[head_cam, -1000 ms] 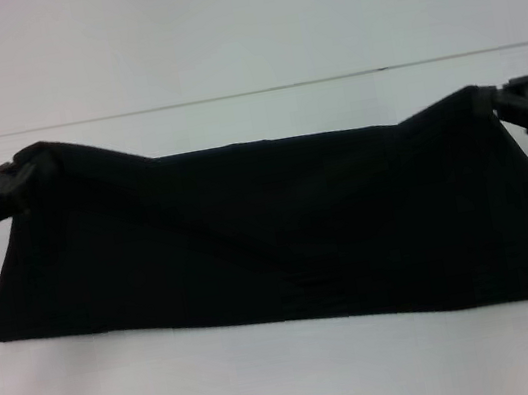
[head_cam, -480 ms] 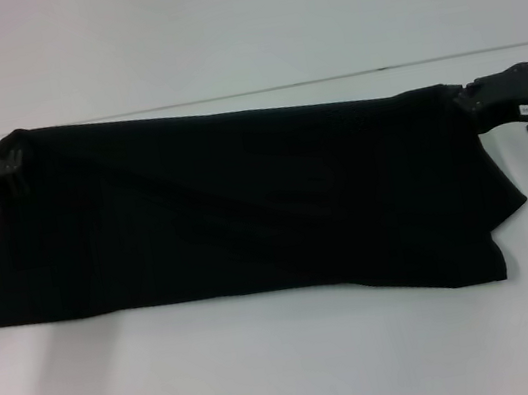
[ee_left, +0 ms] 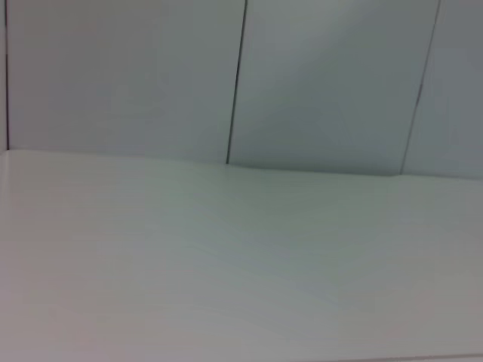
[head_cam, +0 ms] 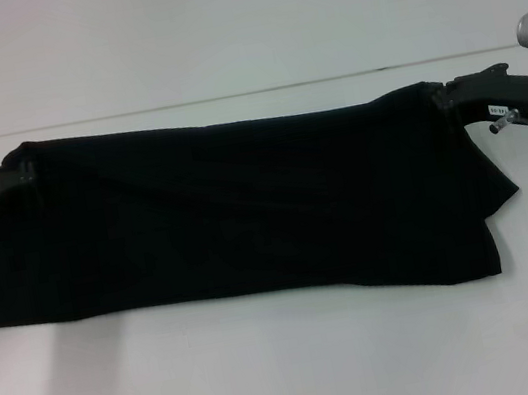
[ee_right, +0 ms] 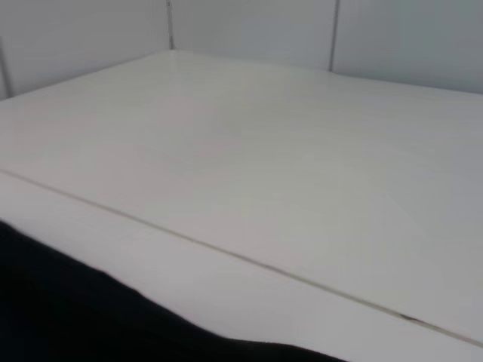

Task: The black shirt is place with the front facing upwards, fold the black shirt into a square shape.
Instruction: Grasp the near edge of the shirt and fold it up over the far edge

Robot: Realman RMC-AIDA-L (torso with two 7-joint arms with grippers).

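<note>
The black shirt hangs as a wide folded band over the white table, its upper edge stretched taut and its lower edge resting on the tabletop. My left gripper is shut on the shirt's upper left corner, my right gripper on its upper right corner. No print shows on the cloth. A strip of the black shirt also edges the right wrist view. The left wrist view holds only bare table and wall.
A thin seam runs across the table behind the shirt. Grey wall panels stand past the table's far edge. White tabletop lies in front of the shirt.
Both grippers have moved away from me with the shirt's top edge, pulling it from a sagging line to a straight one. The lower edge has slid farther back on the table.
</note>
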